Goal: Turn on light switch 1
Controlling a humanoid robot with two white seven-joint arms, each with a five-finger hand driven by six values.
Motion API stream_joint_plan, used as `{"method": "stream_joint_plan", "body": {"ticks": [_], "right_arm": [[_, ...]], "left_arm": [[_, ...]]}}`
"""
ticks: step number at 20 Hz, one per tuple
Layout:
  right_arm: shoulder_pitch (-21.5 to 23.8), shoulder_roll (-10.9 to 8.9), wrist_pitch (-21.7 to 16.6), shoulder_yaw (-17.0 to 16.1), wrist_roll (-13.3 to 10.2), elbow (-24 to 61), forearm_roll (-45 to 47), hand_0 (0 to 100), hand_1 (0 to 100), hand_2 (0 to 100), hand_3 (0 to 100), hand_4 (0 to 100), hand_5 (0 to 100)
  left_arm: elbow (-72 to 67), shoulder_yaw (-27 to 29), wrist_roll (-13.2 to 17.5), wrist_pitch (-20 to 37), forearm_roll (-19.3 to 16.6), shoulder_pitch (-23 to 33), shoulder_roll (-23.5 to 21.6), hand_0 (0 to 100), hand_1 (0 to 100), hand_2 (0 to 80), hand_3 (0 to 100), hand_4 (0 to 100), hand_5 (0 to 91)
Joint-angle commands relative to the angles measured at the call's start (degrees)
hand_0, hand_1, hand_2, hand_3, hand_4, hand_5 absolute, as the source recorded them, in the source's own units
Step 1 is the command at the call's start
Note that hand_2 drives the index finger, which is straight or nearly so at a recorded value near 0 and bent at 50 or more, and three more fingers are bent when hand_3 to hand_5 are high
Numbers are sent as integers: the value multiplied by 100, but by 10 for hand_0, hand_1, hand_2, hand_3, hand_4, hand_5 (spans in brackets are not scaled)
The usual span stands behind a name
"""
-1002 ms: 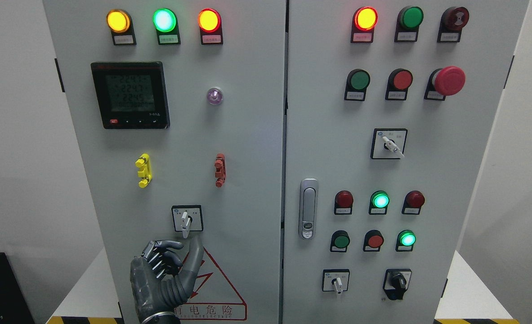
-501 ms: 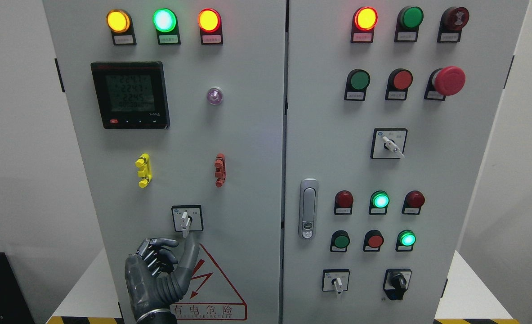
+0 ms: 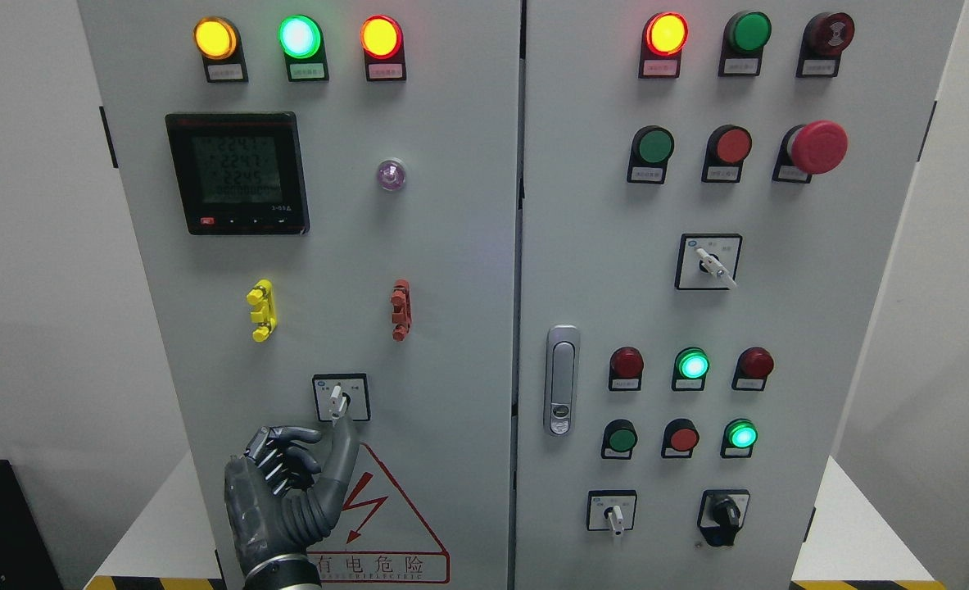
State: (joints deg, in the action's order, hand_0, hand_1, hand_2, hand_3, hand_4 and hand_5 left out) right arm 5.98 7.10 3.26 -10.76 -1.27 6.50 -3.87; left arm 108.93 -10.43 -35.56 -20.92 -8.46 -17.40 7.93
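The rotary switch (image 3: 337,395) sits low on the left cabinet door in a black-framed square plate, its white handle pointing almost straight down. My left hand (image 3: 308,449) comes up from the bottom edge just below it. Most fingers are curled in; one long finger (image 3: 345,447) is stretched upward, its tip at the handle's lower end and covering it. I cannot tell whether it presses on it. The hand holds nothing. The right arm is not in view.
A red warning triangle sticker (image 3: 386,516) lies right of the hand. Yellow (image 3: 261,310) and red (image 3: 400,309) clips, a meter (image 3: 237,173) and lit lamps are above. The right door has a latch handle (image 3: 561,379), push buttons, other rotary switches and a red emergency stop (image 3: 817,147).
My left hand has moved up and a little left. The stretched finger's tip, below and right of the handle before, now reaches its lower end.
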Motion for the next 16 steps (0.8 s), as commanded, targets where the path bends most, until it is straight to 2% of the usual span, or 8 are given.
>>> {"method": "stream_joint_plan", "body": {"ticks": [1,16], "right_arm": [[0,-7,-1,-5,4,0,0,0,0,0,0,0,0],[0,2,-1,-5,-5,0,0,0,0,0,0,0,0]], "left_arm": [[-20,-11,14,-8,3,-27,16,102,733,627,931,945,854],[-38,-29,14,-149,-6,-150,24,95,725,628,931,943,854]]}}
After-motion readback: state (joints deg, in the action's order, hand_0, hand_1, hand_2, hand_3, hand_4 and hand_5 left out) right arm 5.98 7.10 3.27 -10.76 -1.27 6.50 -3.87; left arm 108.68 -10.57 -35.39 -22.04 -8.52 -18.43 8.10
